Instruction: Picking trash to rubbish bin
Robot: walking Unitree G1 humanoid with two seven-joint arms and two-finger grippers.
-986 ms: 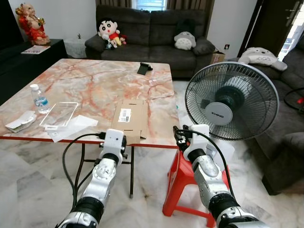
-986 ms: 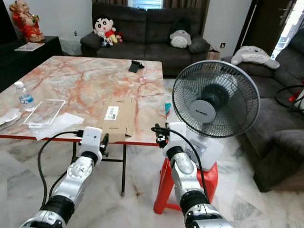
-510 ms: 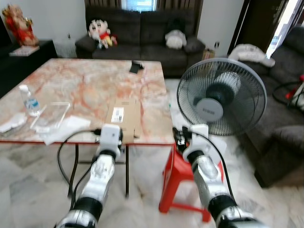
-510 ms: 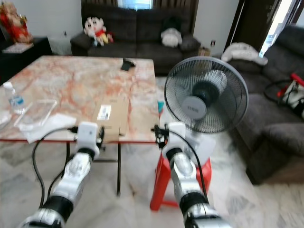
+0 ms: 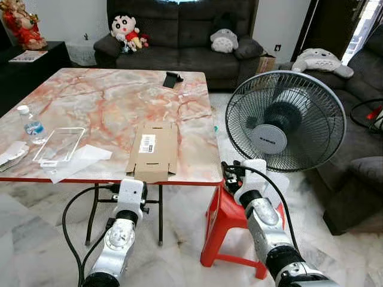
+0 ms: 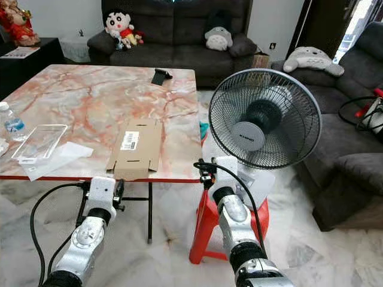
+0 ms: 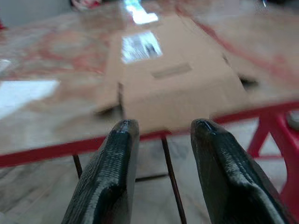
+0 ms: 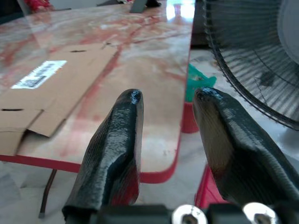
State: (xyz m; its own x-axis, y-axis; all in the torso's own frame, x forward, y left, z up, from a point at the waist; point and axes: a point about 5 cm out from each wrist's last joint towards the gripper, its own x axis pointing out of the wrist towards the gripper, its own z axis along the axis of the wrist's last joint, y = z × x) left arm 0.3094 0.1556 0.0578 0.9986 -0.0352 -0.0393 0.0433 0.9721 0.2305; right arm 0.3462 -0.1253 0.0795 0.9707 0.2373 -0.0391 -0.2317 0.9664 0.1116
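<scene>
**Both grippers held low before the marble table, trash lying on top**

Lowest in the frame, the two silver arms reach forward below the table edge. The left gripper [image 7: 161,128] sits at lower left of centre, its two black fingers [image 7: 107,172] spread apart with nothing between them, aimed at the table's red rim. The right gripper [image 8: 168,100] sits at lower right of centre, fingers likewise spread and empty, pointing at the table's near right corner.

Just past the left gripper, a flattened cardboard box [image 5: 153,150] with a white barcode label lies on the marble table [image 5: 114,98], its near end overhanging the front edge slightly. To its left lie a sheet of white paper [image 5: 76,162] and, partly on top of it, a clear plastic tray [image 5: 58,144]. Further left stands a small water bottle [image 5: 30,124], with a crumpled white wrapper [image 5: 11,153] at the left border of the frame.

At right of centre, an electric fan [image 5: 285,121] stands on a red plastic stool [image 5: 224,224], just beside the table's right edge. A green object [image 8: 198,86] shows between the table and the fan; what it is cannot be told.

Near the table's far edge rests a dark object [image 5: 173,78]. Beyond, in the upper part of the frame, a dark sofa [image 5: 179,36] holds plush toys [image 5: 124,28], and a grey plush [image 5: 317,60] lies at upper right.
</scene>
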